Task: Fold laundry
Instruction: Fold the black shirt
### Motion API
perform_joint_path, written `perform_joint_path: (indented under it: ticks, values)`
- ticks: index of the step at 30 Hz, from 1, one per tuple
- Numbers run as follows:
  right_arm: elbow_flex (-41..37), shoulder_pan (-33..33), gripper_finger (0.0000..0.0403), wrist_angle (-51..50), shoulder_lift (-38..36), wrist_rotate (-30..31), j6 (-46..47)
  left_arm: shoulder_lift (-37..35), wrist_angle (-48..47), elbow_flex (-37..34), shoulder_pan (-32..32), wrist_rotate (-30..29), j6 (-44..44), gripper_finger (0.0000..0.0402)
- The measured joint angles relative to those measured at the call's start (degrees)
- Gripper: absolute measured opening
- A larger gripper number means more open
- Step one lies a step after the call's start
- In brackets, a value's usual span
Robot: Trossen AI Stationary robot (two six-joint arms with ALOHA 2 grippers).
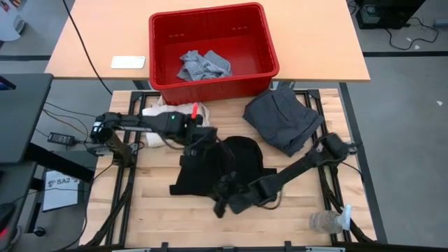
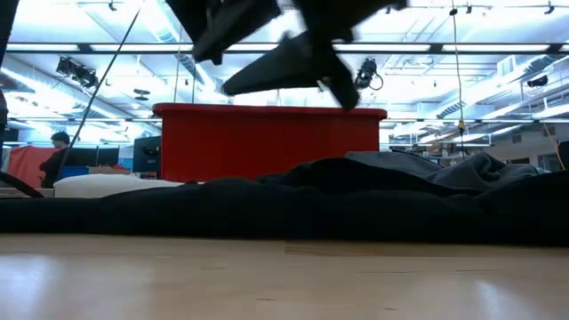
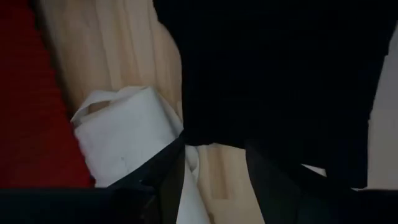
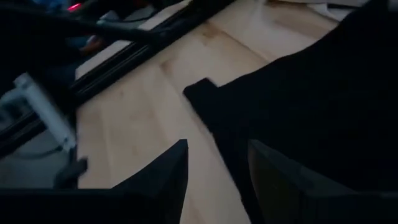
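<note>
High view: black garment [image 1: 220, 171] lies spread mid-table. Left gripper [image 1: 198, 142] at its far corner, right gripper [image 1: 225, 199] at the near edge, both part-open, neither visibly pinching cloth. Risk: fingers close short (cloth lies flat), lifting nothing.

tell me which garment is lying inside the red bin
The crumpled light grey cloth T-shirt. The black garment and the folded dark grey one both lie on the wooden table.
</note>
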Motion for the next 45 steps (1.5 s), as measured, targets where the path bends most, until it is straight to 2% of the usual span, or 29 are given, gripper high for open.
perform_joint_path:
  ticks: [4, 9, 11, 15, 23, 27, 30, 34, 37, 45]
  values:
    - [8.8, -1.3, 0.0173, -6.2, 5.3, 0.8, 5.6, -0.4, 1.8, 0.0, 3.9, 6.0, 5.3, 0.0178]
    - [15.6, -1.7, 0.0173, -7.8, 9.3, 2.5, 10.9, -1.8, 2.5, -0.1, 9.3, 14.8, 10.0, 0.0178]
    - [17.2, -1.7, 0.0173, -9.6, 10.2, 2.9, 12.0, -3.0, 5.1, -1.4, 11.8, 17.7, 9.9, 0.0178]
    - [18.2, -1.7, 0.0173, -12.1, 10.9, 0.9, 12.4, -7.6, 13.0, -9.1, 16.8, 21.3, 4.1, 0.0178]
    - [18.2, -1.7, 0.0173, -13.8, 10.3, -1.3, 12.6, -15.1, 17.4, -26.1, 23.6, 21.5, -4.5, 0.0179]
    - [18.2, -3.0, 0.0173, -14.4, 10.4, -7.3, 15.9, -16.6, 20.4, -34.5, 25.6, 21.2, -9.3, 0.0175]
    - [18.3, -4.2, 0.0173, -15.1, 10.7, -11.6, 16.7, -16.5, 26.2, -40.8, 25.5, 21.0, -13.1, 0.0172]
    - [18.3, -5.0, 0.0173, -18.5, 10.4, -13.1, 18.2, -16.6, 34.9, -48.4, 24.7, 21.1, -17.7, 0.0174]
    - [18.3, -5.4, 0.0173, -20.6, 10.0, -13.2, 20.2, -16.6, 41.7, -52.8, 24.7, 21.1, -18.0, 0.0176]
    - [18.3, -6.1, 0.0173, -20.7, 9.6, -14.6, 27.4, -16.5, 50.6, -58.3, 24.6, 23.1, -21.0, 0.0173]
